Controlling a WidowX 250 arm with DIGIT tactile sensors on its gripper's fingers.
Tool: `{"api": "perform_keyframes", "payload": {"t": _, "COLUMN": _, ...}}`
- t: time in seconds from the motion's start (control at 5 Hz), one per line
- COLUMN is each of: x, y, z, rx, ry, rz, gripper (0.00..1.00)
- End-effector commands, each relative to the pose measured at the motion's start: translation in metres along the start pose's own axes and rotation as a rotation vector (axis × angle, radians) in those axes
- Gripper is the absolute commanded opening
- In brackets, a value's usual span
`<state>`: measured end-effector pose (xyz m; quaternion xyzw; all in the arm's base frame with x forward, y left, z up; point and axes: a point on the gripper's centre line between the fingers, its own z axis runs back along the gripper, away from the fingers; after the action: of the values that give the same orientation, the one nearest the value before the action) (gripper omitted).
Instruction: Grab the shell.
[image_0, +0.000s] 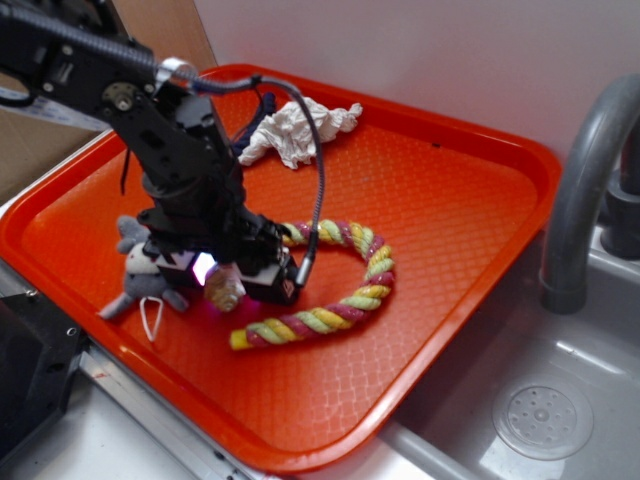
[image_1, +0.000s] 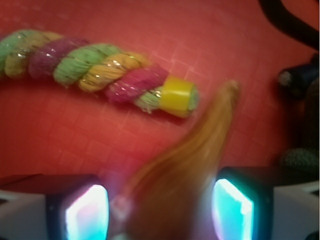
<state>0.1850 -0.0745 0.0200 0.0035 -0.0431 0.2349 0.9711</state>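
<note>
The shell (image_1: 185, 175) is golden-tan and glossy, and its pointed tip aims away from the camera in the wrist view. It fills the gap between my two lit fingertips (image_1: 85, 215), with both pads against its sides. My gripper (image_1: 160, 215) is shut on the shell. In the exterior view the gripper (image_0: 225, 280) is low over the orange tray (image_0: 450, 200), with the shell (image_0: 224, 288) between its fingers, at or just above the tray floor.
A yellow-pink-green twisted rope (image_0: 340, 290) curls just right of the gripper, and its yellow end (image_1: 178, 96) lies close ahead of the shell. A grey plush mouse (image_0: 140, 275) lies at the left. Crumpled white tissue (image_0: 300, 130) lies at the back. A sink (image_0: 560, 400) and faucet are on the right.
</note>
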Motion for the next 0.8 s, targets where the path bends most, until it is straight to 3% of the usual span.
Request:
{"api": "perform_keyframes", "payload": {"t": 0.0, "x": 0.006, "y": 0.01, "z": -0.004, "rx": -0.002, "ry": -0.001, "rz": 0.019, "gripper": 0.0}}
{"api": "perform_keyframes", "payload": {"t": 0.2, "x": 0.015, "y": 0.012, "z": 0.022, "rx": -0.01, "ry": 0.011, "rz": 0.013, "gripper": 0.0}}
{"api": "perform_keyframes", "payload": {"t": 0.6, "x": 0.051, "y": 0.019, "z": 0.12, "rx": -0.072, "ry": -0.019, "rz": 0.008, "gripper": 0.0}}
